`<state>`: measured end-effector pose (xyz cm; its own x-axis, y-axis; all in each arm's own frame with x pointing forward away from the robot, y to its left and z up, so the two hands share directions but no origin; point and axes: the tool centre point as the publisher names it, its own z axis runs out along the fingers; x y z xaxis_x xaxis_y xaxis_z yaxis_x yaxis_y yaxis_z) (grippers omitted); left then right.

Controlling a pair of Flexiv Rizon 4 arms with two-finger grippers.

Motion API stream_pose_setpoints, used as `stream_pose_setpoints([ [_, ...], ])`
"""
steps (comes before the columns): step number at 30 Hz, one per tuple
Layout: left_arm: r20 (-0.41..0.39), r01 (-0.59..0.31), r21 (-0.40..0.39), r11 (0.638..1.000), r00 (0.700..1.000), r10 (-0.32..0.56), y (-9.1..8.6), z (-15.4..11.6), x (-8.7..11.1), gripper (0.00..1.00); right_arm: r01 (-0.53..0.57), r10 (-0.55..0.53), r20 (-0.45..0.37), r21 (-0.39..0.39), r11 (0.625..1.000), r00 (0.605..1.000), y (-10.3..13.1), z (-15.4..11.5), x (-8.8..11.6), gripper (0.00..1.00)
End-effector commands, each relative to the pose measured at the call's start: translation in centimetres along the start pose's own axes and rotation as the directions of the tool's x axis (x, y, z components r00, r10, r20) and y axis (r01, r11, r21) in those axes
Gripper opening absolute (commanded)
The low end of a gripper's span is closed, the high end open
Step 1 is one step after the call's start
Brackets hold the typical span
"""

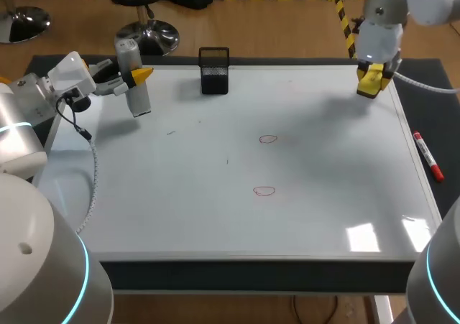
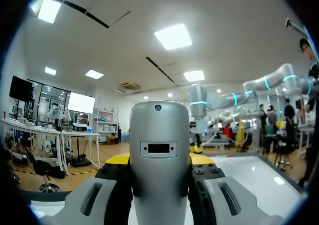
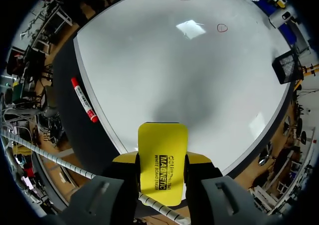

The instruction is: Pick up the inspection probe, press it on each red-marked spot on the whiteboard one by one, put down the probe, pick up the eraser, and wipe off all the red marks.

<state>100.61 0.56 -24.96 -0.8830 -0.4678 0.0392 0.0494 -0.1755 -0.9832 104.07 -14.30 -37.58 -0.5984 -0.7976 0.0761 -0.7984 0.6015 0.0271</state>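
Left fingers (image 1: 142, 73) clamped on probe (image 1: 138, 101), right fingers (image 3: 200, 159) on eraser (image 3: 163, 160); probe near upright, red marks (image 1: 267, 139) mid-whiteboard (image 1: 323, 195), well off to its right.

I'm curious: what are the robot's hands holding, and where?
Left gripper: gray probe, around its middle. Right gripper: yellow eraser, by its sides.

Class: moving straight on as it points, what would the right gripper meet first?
Likely the flat white whiteboard, bare surface by its edge; the yellow block eraser it holds would touch first.
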Motion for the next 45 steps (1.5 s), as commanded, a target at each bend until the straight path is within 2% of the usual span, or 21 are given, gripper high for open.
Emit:
stream_pose_setpoints([
  [1,0.001,-0.002,0.002,1.0,1.0,0.002,0.0,0.1,0.0,0.0,0.002,-0.002,-0.004,0.001,1.0,1.0,-0.1,-0.1,0.0,0.0],
  [11,0.001,-0.002,0.002,1.0,1.0,0.002,0.0,0.1,0.0,0.0,0.002,-0.002,-0.004,0.001,1.0,1.0,-0.1,-0.1,0.0,0.0],
  [17,-0.053,-0.016,-0.029,0.999,0.999,0.014,0.6,1.4,1.5,0.0,0.002,-0.002,-0.004,0.001,1.0,1.0,-0.1,-0.1,0.0,0.0],
  [24,-0.127,-0.025,0.021,0.999,0.991,0.028,0.5,3.9,4.9,0.0,0.002,-0.002,-0.004,0.001,1.0,1.0,-0.1,-0.1,0.0,0.0],
  [33,-0.225,-0.049,0.077,0.996,0.972,0.065,-1.1,7.7,9.9,0.0,0.002,-0.002,-0.004,0.001,1.0,1.0,-0.1,-0.1,0.0,0.0],
  [39,-0.311,-0.045,0.08,0.996,0.948,0.068,-1.8,10.8,13.1,0.0,0.002,-0.002,-0.004,0.001,1.0,1.0,-0.1,-0.1,0.0,0.0],
  [45,-0.405,-0.01,0.078,0.997,0.913,0.04,-1.6,14.3,16.0,0.0,0.002,-0.002,-0.004,0.001,1.0,1.0,-0.1,-0.1,0.0,0.0],
])
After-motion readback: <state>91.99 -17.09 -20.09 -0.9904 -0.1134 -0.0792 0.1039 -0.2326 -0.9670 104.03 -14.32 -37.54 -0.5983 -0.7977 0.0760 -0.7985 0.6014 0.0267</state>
